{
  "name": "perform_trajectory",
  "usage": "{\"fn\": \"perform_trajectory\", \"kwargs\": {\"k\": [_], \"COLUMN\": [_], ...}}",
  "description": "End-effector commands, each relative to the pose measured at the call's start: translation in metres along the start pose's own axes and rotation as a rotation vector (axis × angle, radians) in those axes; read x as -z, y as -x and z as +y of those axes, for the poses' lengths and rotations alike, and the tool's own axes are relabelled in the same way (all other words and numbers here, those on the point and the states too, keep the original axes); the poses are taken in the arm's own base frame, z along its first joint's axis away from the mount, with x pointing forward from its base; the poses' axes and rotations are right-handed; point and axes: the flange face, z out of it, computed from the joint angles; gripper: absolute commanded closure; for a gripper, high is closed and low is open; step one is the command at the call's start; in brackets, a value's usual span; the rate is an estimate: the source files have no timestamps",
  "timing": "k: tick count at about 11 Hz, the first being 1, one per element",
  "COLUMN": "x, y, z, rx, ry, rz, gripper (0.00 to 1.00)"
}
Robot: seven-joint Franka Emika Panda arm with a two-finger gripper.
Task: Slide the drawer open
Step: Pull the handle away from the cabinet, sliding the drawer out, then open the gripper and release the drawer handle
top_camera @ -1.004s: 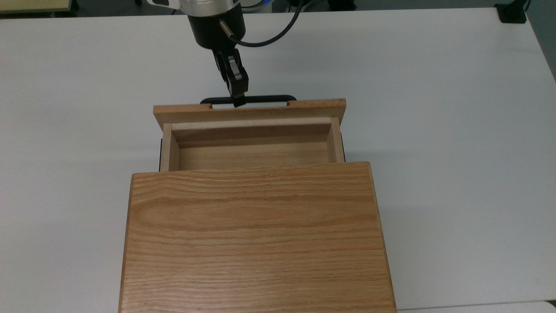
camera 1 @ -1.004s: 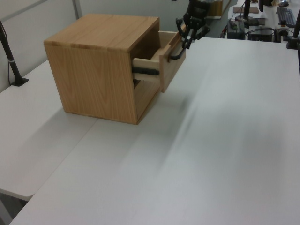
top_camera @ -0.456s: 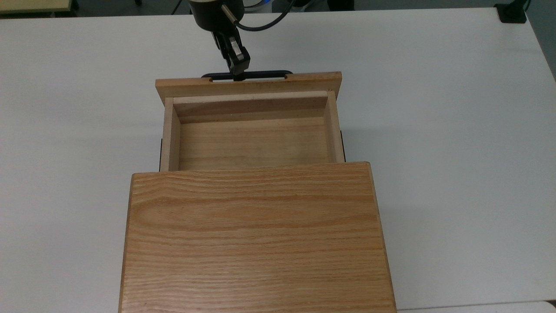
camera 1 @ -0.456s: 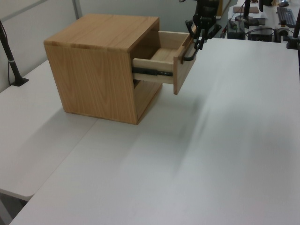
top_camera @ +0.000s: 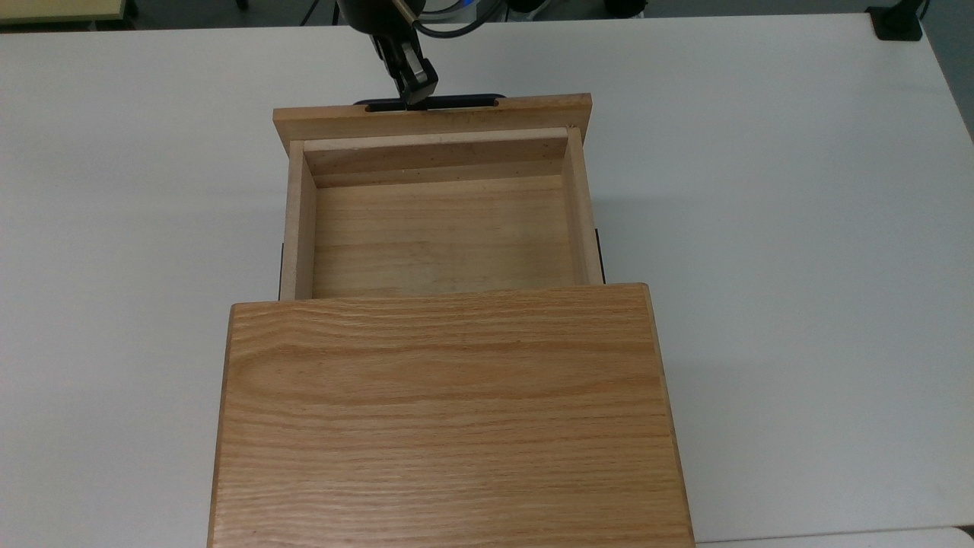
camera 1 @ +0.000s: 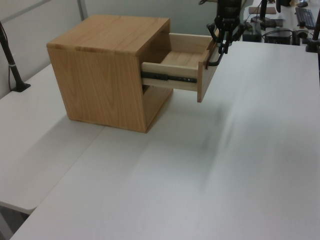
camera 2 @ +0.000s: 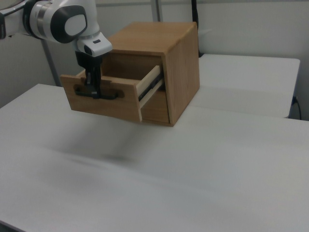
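The drawer (top_camera: 441,236) stands pulled well out of the oak cabinet (top_camera: 449,411), its pale inside bare. Its black bar handle (top_camera: 464,100) runs along the oak front panel (top_camera: 434,118). My gripper (top_camera: 415,95) comes down from the top view's upper edge and is shut on the handle left of its middle. In the left view the drawer (camera 1: 185,67) juts to the right on a black slide rail, with the gripper (camera 1: 222,49) at the handle (camera 1: 215,60). In the right view the gripper (camera 2: 92,91) clamps the handle (camera 2: 108,95) on the front panel (camera 2: 120,107).
The cabinet stands on a white table (top_camera: 799,228) with open surface all round it. A black clamp (top_camera: 898,23) sits at the top view's far right corner. A black pole (camera 1: 10,55) rises at the left view's left. Desk clutter (camera 1: 280,25) lies beyond the table.
The gripper has drawn back toward the top view's upper edge with the handle in it, and the drawer has slid much further out of the cabinet.
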Motion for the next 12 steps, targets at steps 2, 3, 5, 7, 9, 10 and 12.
{"fn": "perform_trajectory", "kwargs": {"k": [2, 3, 5, 7, 9, 10, 12], "x": [-0.009, -0.005, 0.006, 0.030, 0.059, 0.071, 0.090], "y": [0.027, 0.027, 0.029, 0.028, 0.034, 0.038, 0.048], "z": [0.002, 0.002, 0.004, 0.006, 0.017, 0.027, 0.049], "rx": [0.130, 0.131, 0.146, 0.161, 0.266, 0.383, 0.649], "ry": [0.041, 0.035, 0.037, 0.002, -0.019, 0.004, 0.051], "rz": [-0.022, -0.017, 0.026, 0.050, 0.078, 0.100, 0.075], "gripper": [0.55, 0.38, 0.10, 0.00, 0.00, 0.00, 0.00]}}
